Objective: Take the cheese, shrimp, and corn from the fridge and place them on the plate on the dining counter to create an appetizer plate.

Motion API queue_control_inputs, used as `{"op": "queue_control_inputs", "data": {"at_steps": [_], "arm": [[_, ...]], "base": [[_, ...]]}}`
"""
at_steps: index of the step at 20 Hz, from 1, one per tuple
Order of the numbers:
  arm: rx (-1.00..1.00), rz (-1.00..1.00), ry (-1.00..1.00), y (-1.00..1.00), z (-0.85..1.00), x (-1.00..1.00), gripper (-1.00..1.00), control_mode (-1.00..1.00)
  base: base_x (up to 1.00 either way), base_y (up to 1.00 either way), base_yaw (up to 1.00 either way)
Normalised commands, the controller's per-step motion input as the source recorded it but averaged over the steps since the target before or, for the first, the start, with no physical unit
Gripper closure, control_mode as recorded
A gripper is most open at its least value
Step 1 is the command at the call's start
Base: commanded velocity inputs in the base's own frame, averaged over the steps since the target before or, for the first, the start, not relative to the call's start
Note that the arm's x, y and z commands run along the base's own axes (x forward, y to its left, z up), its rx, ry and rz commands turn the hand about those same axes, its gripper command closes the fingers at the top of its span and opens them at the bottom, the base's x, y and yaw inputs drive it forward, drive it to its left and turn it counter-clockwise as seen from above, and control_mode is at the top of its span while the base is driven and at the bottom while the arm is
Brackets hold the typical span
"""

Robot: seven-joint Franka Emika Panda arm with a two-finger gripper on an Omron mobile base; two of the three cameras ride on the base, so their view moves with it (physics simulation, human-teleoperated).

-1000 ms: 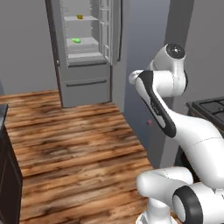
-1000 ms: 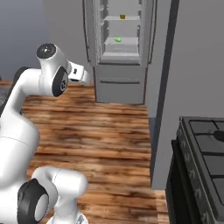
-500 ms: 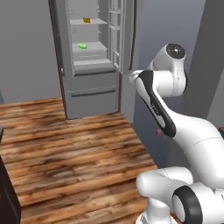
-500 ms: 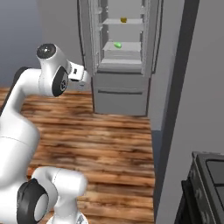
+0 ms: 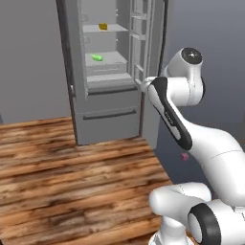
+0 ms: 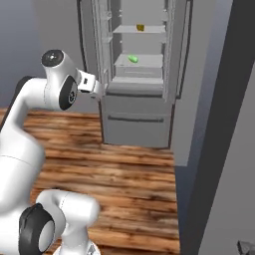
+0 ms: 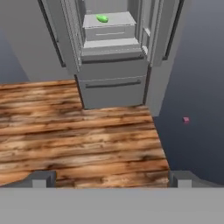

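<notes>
— Two foods visible on the shelves of the tall grey open-doored fridge (image 5: 110, 72): small yellow-orange cheese wedge (image 5: 103, 27) at upper centre, bright green oval corn (image 5: 97, 58) below it. Larger in frame than half a second back — base rolling closer.

— Wide-open, empty two-finger gripper (image 7: 109, 178) at bottom of hand view. Nothing picked yet; approach only.

Ahead of the hand, the fridge (image 7: 113, 83) looks like matt grey metal, its inner shelves (image 5: 106, 58) a paler smooth plastic. The corn (image 7: 102, 19) on the shelf is glossy bright green. Below the hand, the floor (image 7: 78, 135) is brown wood planking with strong dark grain and a slight sheen.
</notes>
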Motion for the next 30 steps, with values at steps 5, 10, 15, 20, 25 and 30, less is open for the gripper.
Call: {"op": "queue_control_inputs", "data": {"at_steps": [5,10,15,20,25,30], "arm": [[0.00,0.00,0.00,0.00,0.00,0.00,-1.00,1.00],[0.00,0.00,0.00,0.00,0.00,0.00,-1.00,1.00],[0.00,0.00,0.00,0.00,0.00,0.00,-1.00,1.00],[0.00,0.00,0.00,0.00,0.00,0.00,-1.00,1.00],[0.00,0.00,0.00,0.00,0.00,0.00,-1.00,1.00],[0.00,0.00,0.00,0.00,0.00,0.00,-1.00,1.00]], "base": [[1.00,-0.37,0.04],[1.00,-0.52,0.05],[1.00,-0.27,0.04],[1.00,0.00,0.00],[1.00,0.00,0.00],[1.00,0.00,0.00]]}}
